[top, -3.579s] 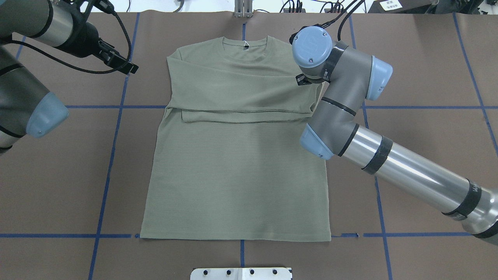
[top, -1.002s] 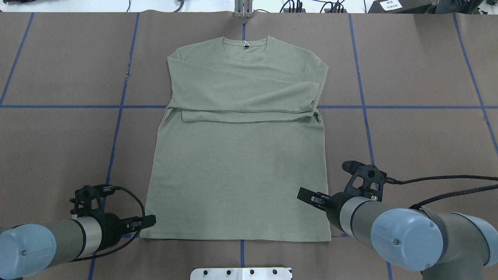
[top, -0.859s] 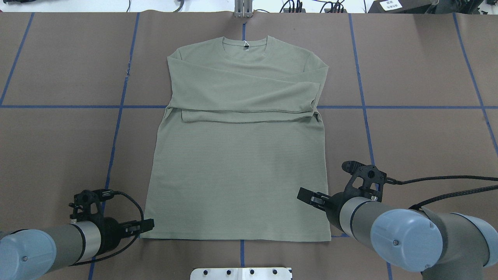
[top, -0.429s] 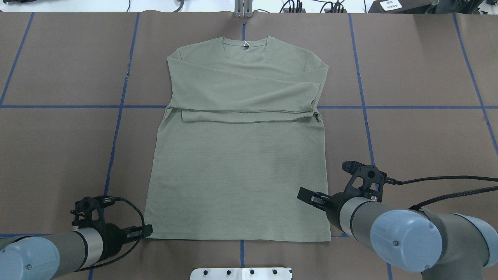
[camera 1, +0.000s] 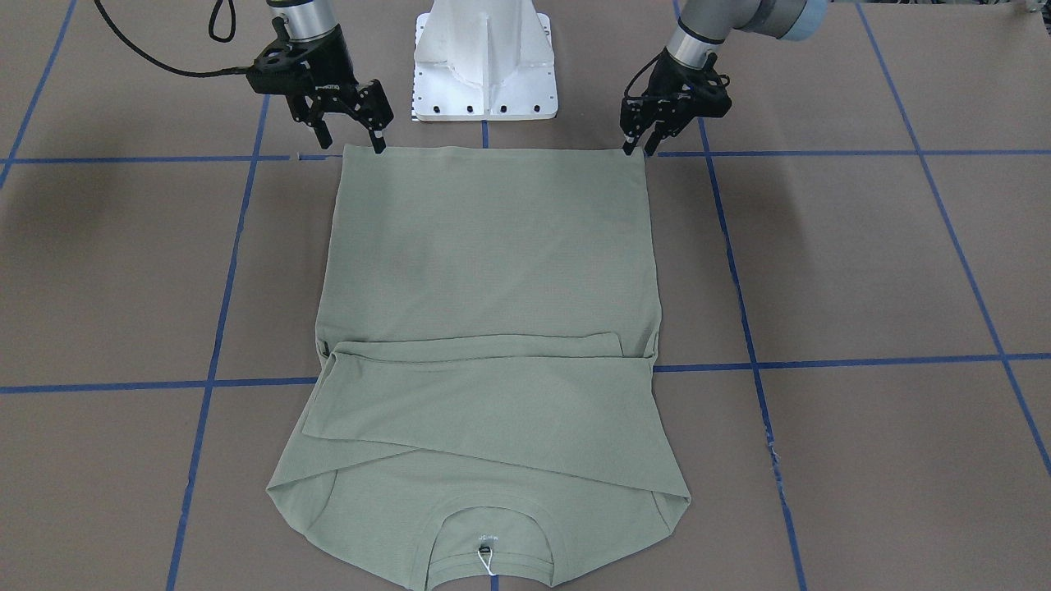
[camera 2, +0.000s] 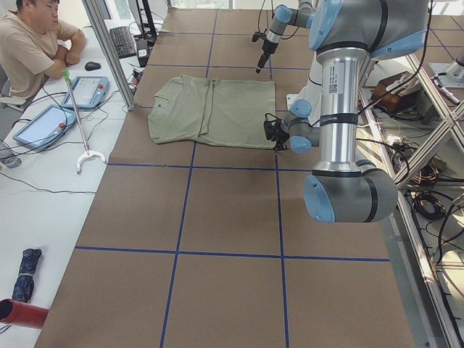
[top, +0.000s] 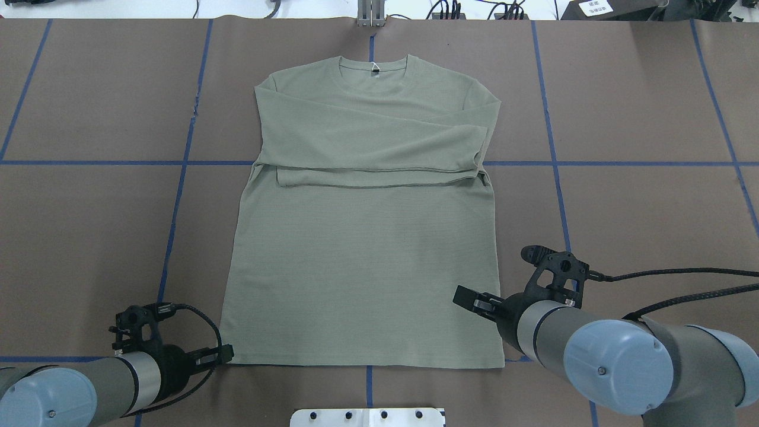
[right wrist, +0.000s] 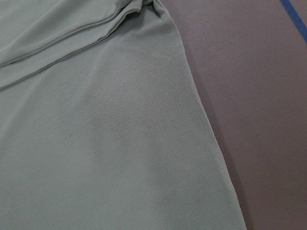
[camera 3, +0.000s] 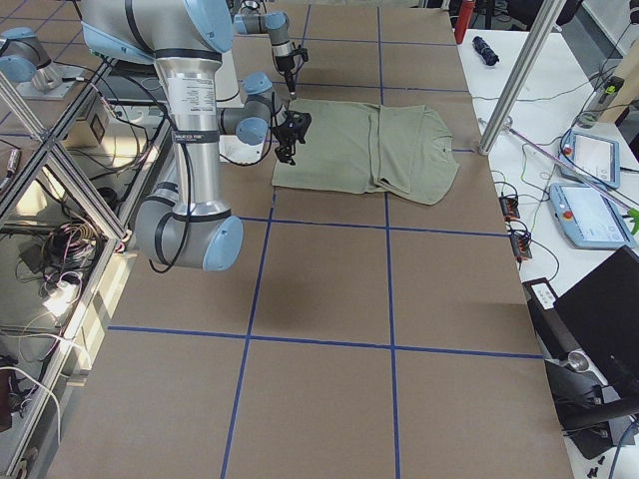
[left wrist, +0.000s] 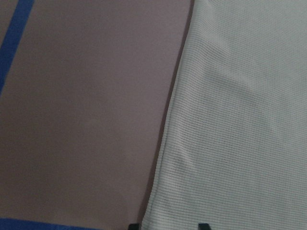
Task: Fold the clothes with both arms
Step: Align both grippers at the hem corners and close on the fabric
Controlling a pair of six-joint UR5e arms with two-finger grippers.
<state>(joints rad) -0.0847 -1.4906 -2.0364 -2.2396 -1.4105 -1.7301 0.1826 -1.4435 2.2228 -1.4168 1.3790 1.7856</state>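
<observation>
Overhead exterior: sage-green shirt (top: 362, 267) lies flat, sleeves folded across chest, hem nearest both grippers.
Left gripper (camera 1: 637, 146): fingers apart, hem corner between them, nothing held.
Right gripper (camera 1: 351, 139): fingers spread wide, empty, well above the opposite corner.
Handling: likely light, limp knit; pinch both hem corners.

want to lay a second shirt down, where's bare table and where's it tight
Bare table flanks the shirt on both long sides, out to the table ends. Crowded at the hem by the robot: left gripper and right gripper sit at its corners, white base between them.
</observation>
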